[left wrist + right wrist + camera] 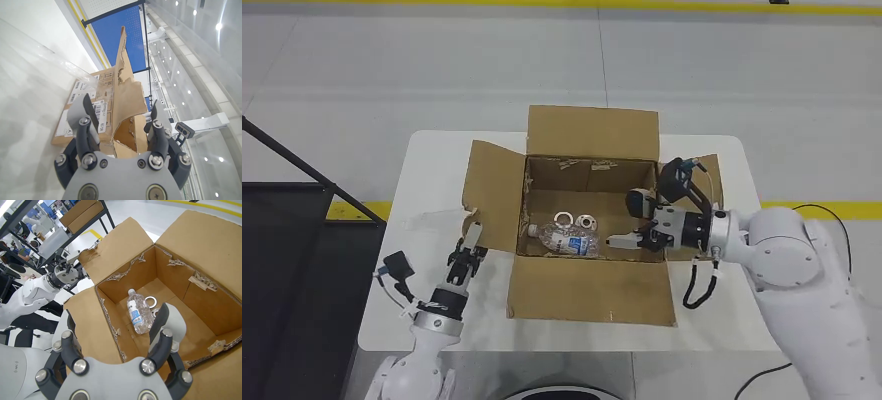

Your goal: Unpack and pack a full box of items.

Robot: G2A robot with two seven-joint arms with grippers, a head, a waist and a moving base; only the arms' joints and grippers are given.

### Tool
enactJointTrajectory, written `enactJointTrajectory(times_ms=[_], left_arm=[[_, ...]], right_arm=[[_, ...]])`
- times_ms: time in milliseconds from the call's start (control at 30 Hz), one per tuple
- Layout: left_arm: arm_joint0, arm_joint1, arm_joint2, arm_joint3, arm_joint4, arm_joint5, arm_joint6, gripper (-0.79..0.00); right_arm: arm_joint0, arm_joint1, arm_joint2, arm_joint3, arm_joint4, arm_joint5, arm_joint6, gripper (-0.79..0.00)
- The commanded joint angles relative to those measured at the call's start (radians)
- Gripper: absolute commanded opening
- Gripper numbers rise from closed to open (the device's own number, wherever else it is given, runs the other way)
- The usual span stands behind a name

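An open cardboard box (592,290) with torn flaps stands in the middle of the white table (432,170). On its floor lie a clear water bottle (567,240) (139,313) and two metal rings (575,218) (150,299). My right gripper (630,222) (117,313) hangs open over the box's right part, holding nothing. My left gripper (470,235) (121,100) is open at the torn corner of the left flap (126,94), one finger on each side of the cardboard. The right wrist view shows that left gripper (85,273) at the flap's edge.
A dark rack (282,250) stands off the table's left side. Box flaps spread outward on all sides over the table. Bare table remains along the left edge and at the front corners. Shelving (75,219) stands in the room behind the left arm.
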Motion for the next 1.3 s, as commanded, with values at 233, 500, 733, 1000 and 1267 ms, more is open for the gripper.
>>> enactJointTrajectory(times_ms=[233,500,733,1000,1267], left_arm=[[0.019,0.008,-0.07,-0.008,-0.073,-0.048,-0.039,0.0],[0.045,0.012,-0.11,0.009,-0.157,-0.096,-0.064,0.0],[0.046,0.015,-0.12,0.016,-0.172,-0.103,-0.081,0.0],[0.046,0.015,-0.12,0.016,-0.172,-0.103,-0.081,0.0],[0.046,0.015,-0.12,0.016,-0.172,-0.103,-0.081,0.0]], right_arm=[[0.221,-0.051,-0.276,0.086,-0.246,0.172,0.052,0.0],[0.44,-0.13,-0.494,0.324,-0.268,0.217,0.116,0.0],[0.546,-0.19,-0.626,0.487,-0.242,0.209,0.226,0.0],[0.572,-0.232,-0.708,0.572,-0.31,0.233,0.223,0.0],[0.573,-0.257,-0.752,0.576,-0.348,0.234,0.263,0.0]])
